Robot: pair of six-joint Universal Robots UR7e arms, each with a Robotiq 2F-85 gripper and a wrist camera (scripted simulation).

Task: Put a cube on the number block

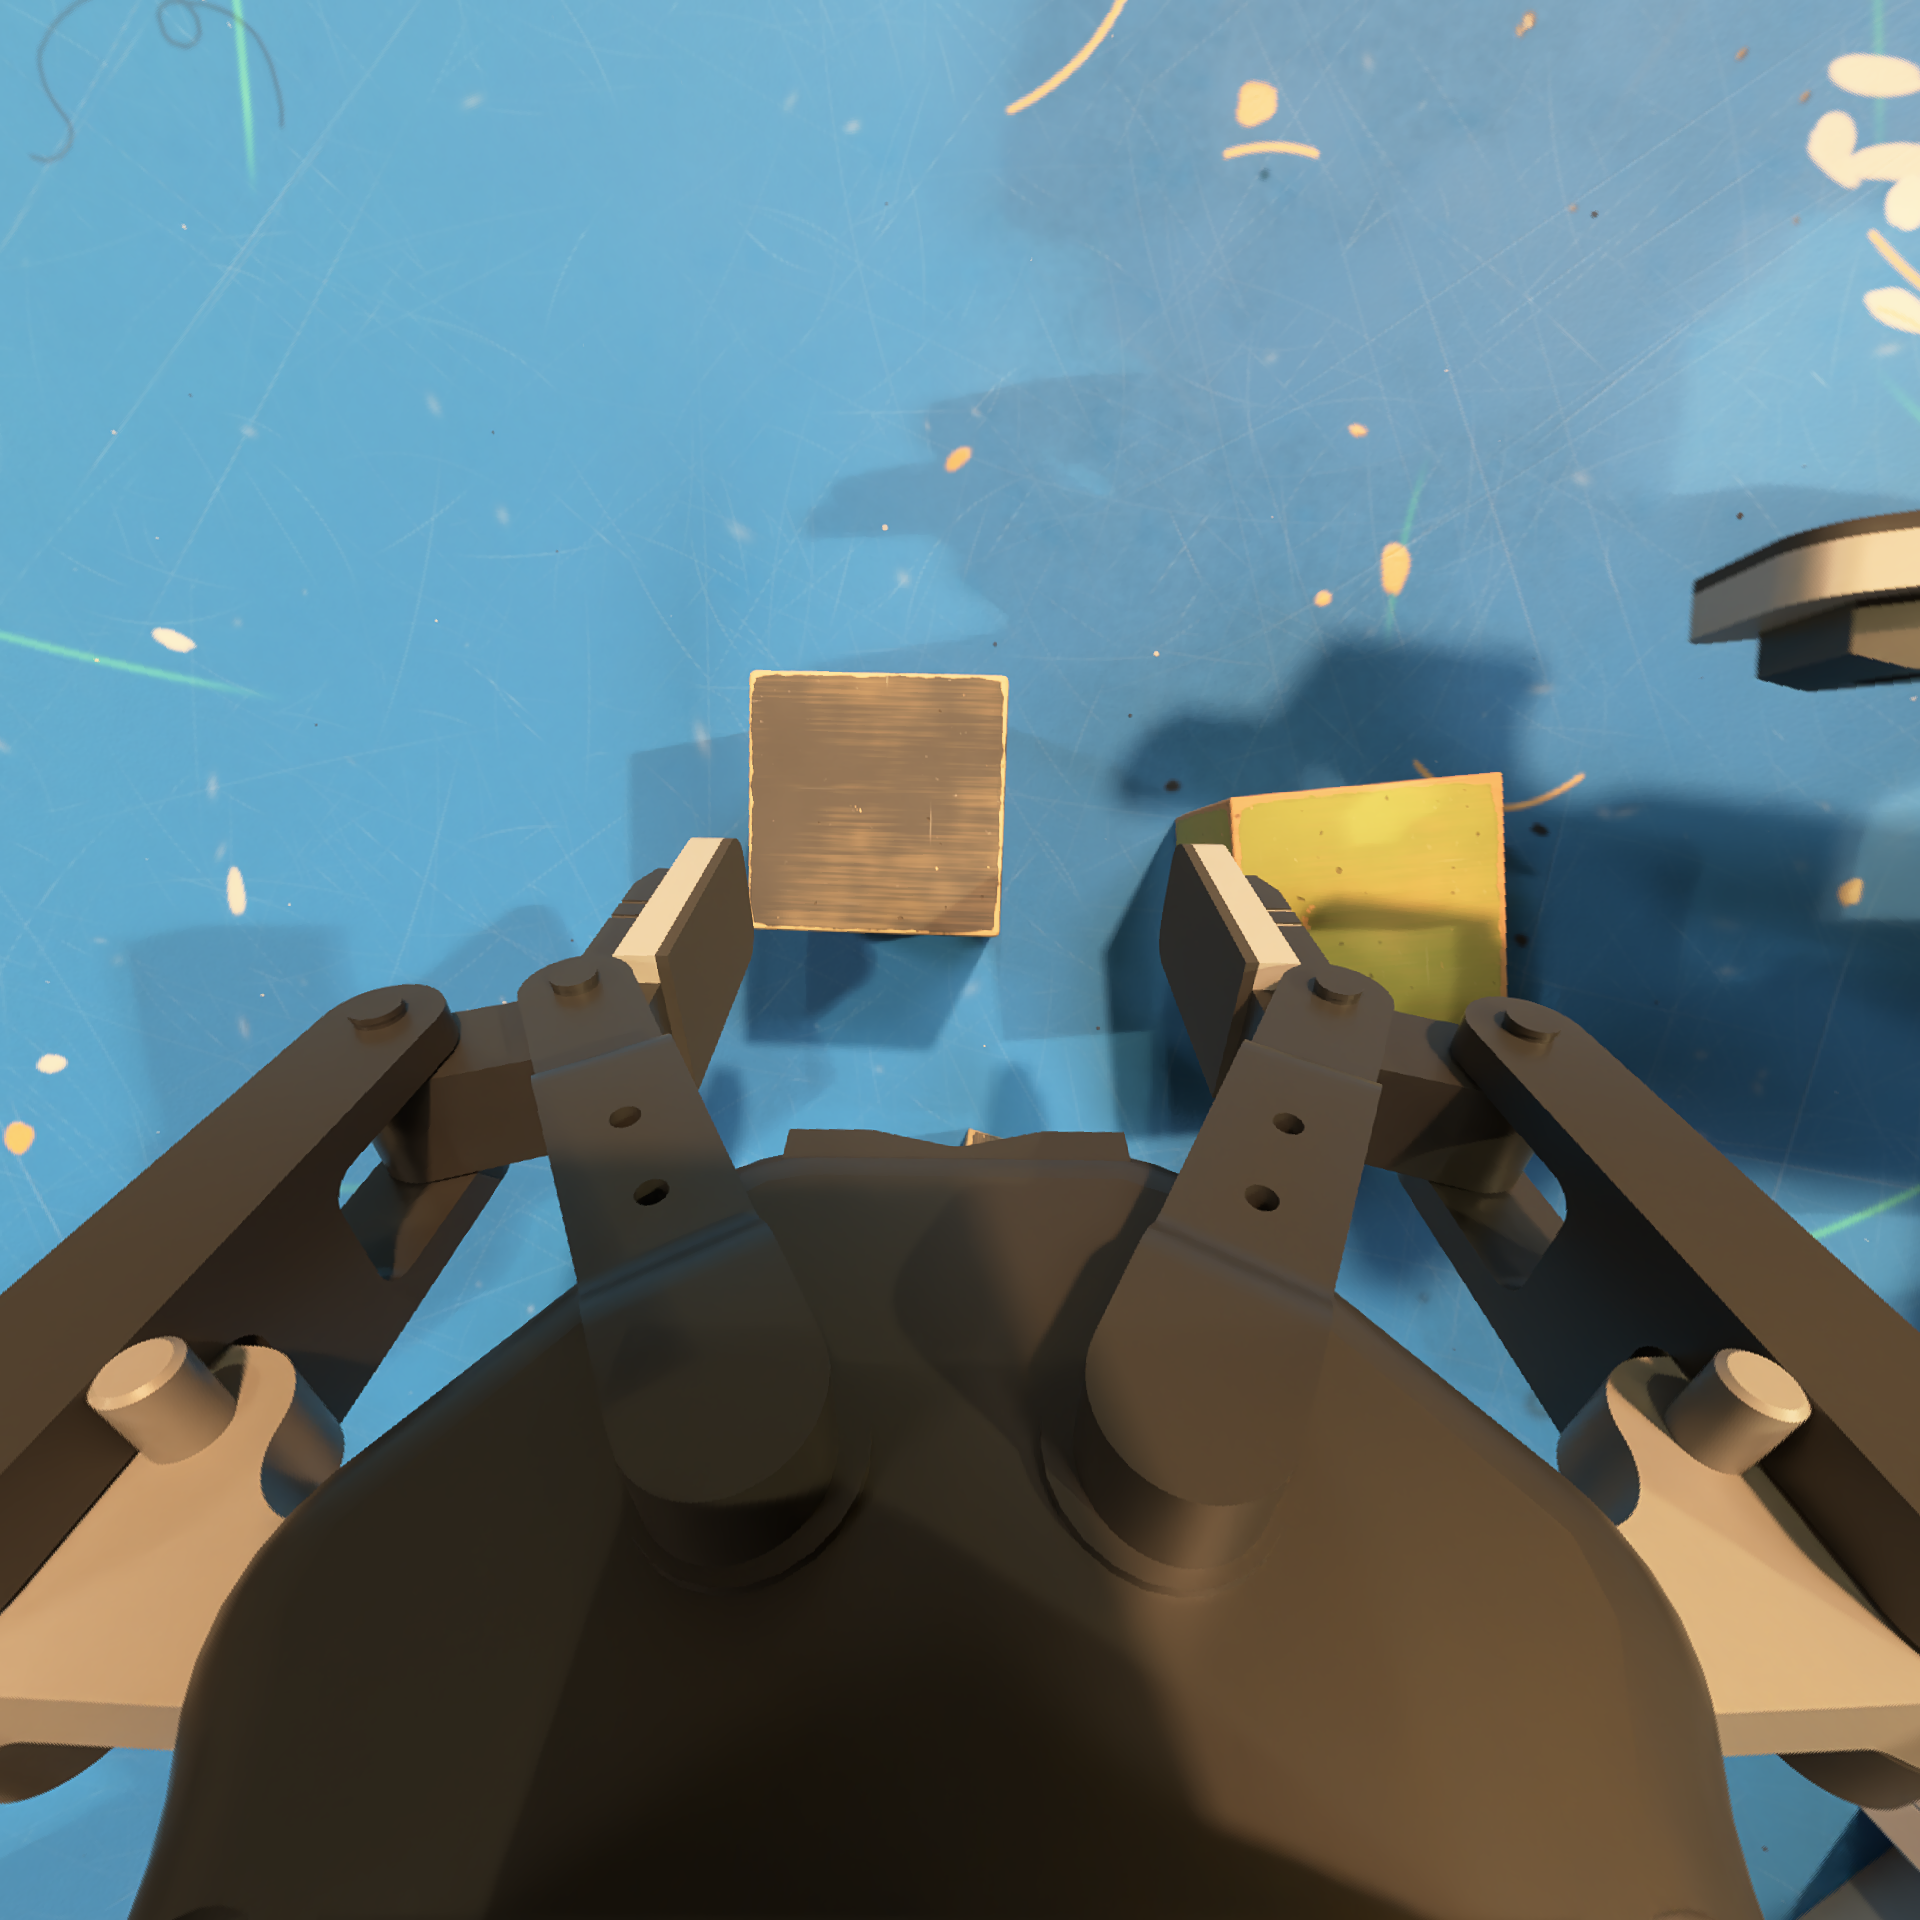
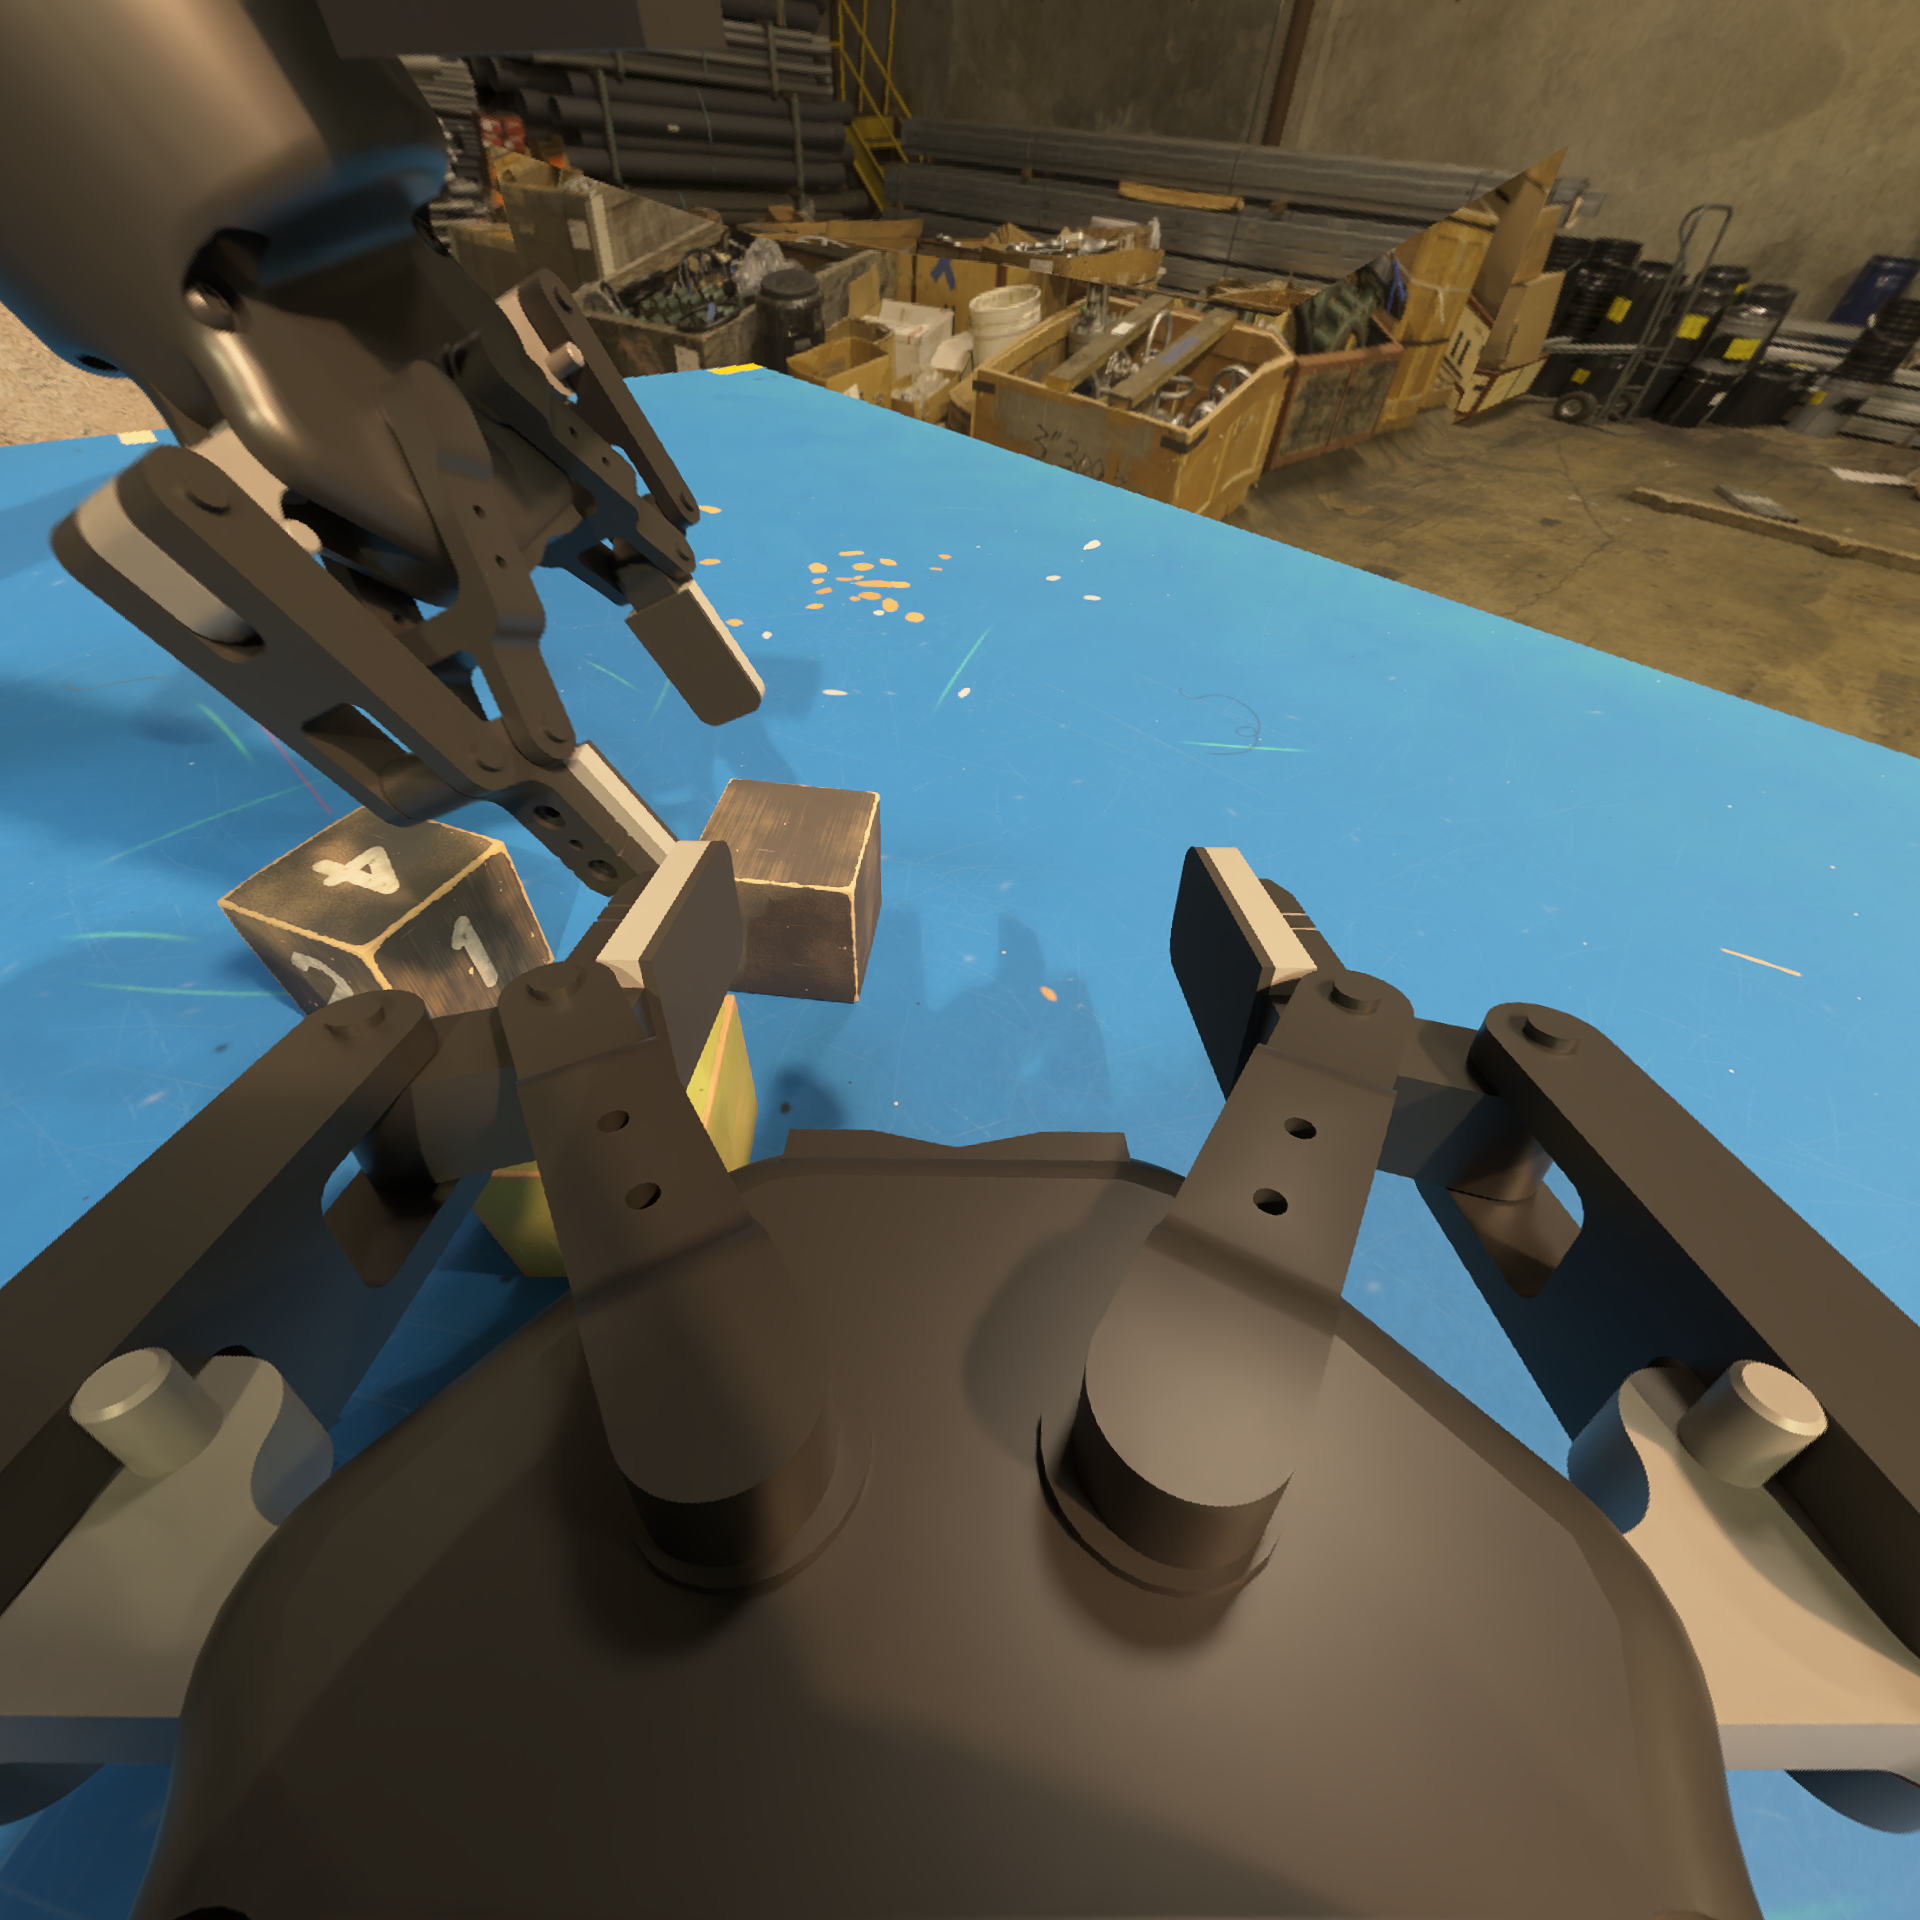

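The left gripper (image 1: 956, 904) is hovering wide open and empty above the brown cube (image 1: 878, 802), which is resting on the blue bench (image 1: 416, 468) beside the yellow cube (image 1: 1371, 883). The right gripper (image 2: 956, 914) is idling open, likewise empty. Beside the brown cube, the number block (image 2: 384, 914) is sitting close; an off-centre descent risks nudging either neighbour.

A scratched blue surface (image 2: 1351, 790) flecked with orange paint specks (image 2: 868, 587). Far beyond its edge, wooden crates of metal scrap (image 2: 1132, 390), stacked dark pipes (image 2: 675, 114), black barrels (image 2: 1704, 332) at far right.
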